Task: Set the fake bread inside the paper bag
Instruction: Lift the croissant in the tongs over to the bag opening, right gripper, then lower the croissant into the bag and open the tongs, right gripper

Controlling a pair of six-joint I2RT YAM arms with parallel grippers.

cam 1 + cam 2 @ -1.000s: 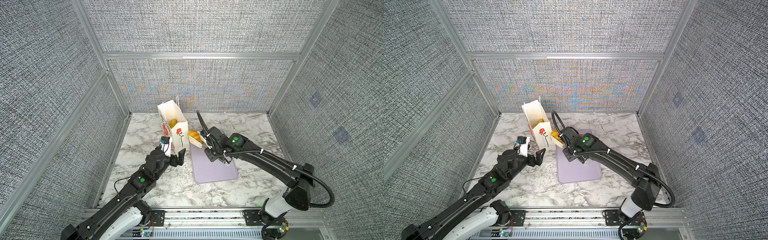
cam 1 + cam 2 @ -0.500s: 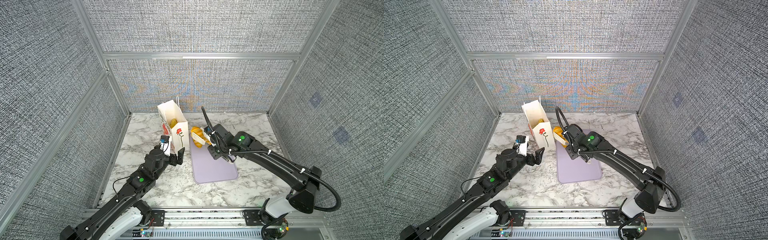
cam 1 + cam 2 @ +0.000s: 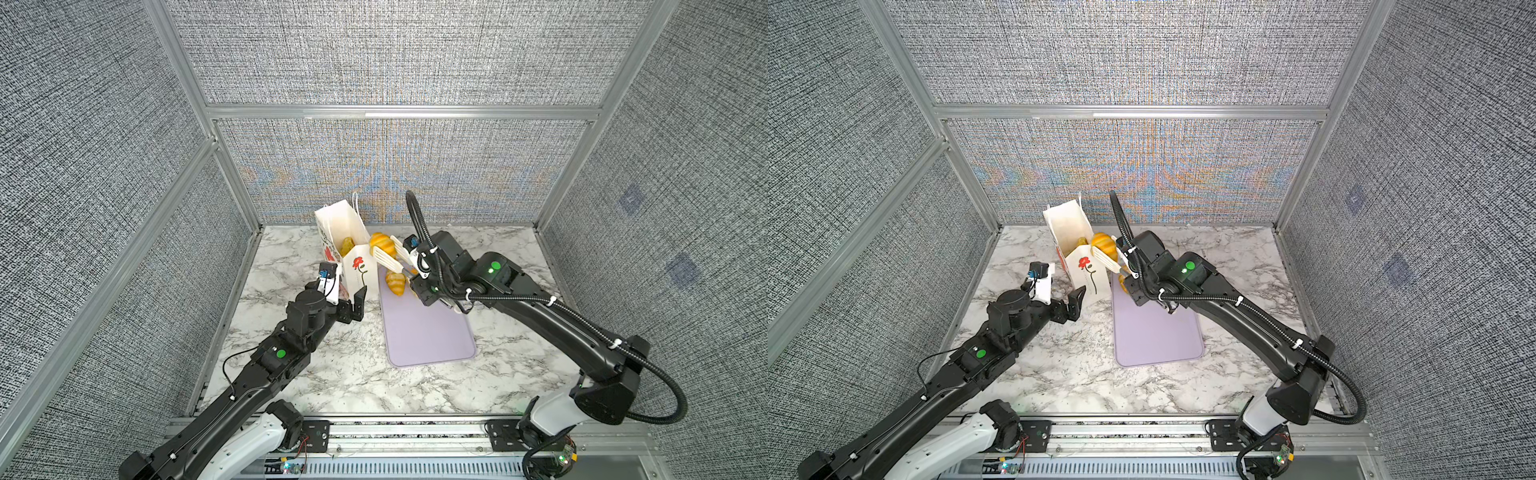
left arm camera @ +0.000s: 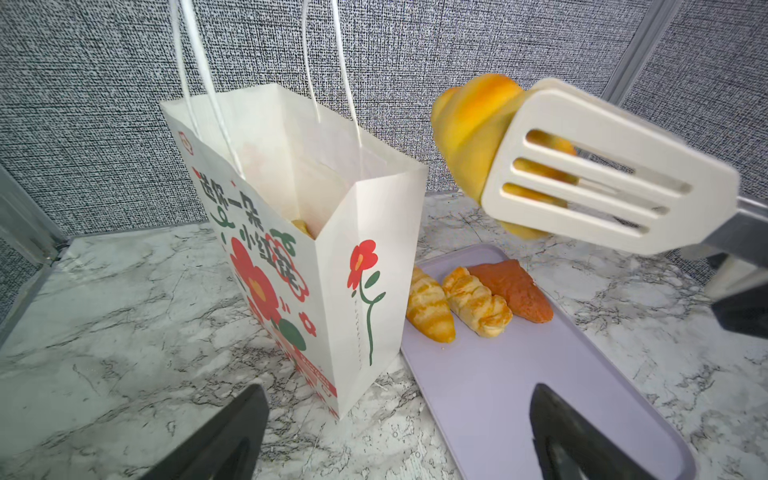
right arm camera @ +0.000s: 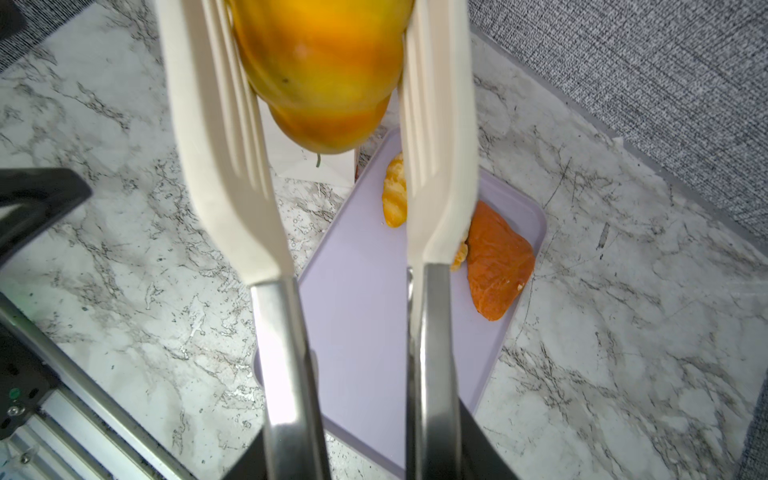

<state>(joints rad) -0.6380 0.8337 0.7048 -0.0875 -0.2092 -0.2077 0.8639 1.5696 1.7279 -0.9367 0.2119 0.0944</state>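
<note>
The white paper bag (image 3: 360, 272) (image 3: 1086, 272) (image 4: 332, 291) stands open, with a yellow piece of fake bread (image 3: 347, 245) (image 4: 302, 226) inside. My right gripper (image 3: 419, 279) (image 3: 1136, 286) (image 5: 361, 457) is shut on white tongs (image 3: 390, 257) (image 4: 602, 174) (image 5: 220, 145). The tongs clamp a golden croissant (image 3: 382, 242) (image 3: 1104, 243) (image 4: 469, 133) (image 5: 324, 62) in the air beside the bag's rim. Two striped croissants (image 4: 430, 309) (image 4: 478, 307) and a darker orange-brown piece (image 4: 515, 291) (image 5: 496, 257) lie on the lavender tray (image 3: 428, 332) (image 4: 498, 395). My left gripper (image 3: 347, 305) (image 3: 1065, 305) (image 4: 399, 436) is open, low by the bag's near corner.
The bag's cord handles (image 4: 199, 62) stand up above its mouth. Grey fabric walls with metal posts (image 3: 232, 174) close the marble table (image 3: 332, 374) on three sides, and a metal rail (image 3: 415, 428) runs along the front.
The right arm has lifted the croissant in the tongs off the tray and carried it up toward the bag's mouth. The left arm has shifted slightly toward the back of the table, and the bag has stayed put.
</note>
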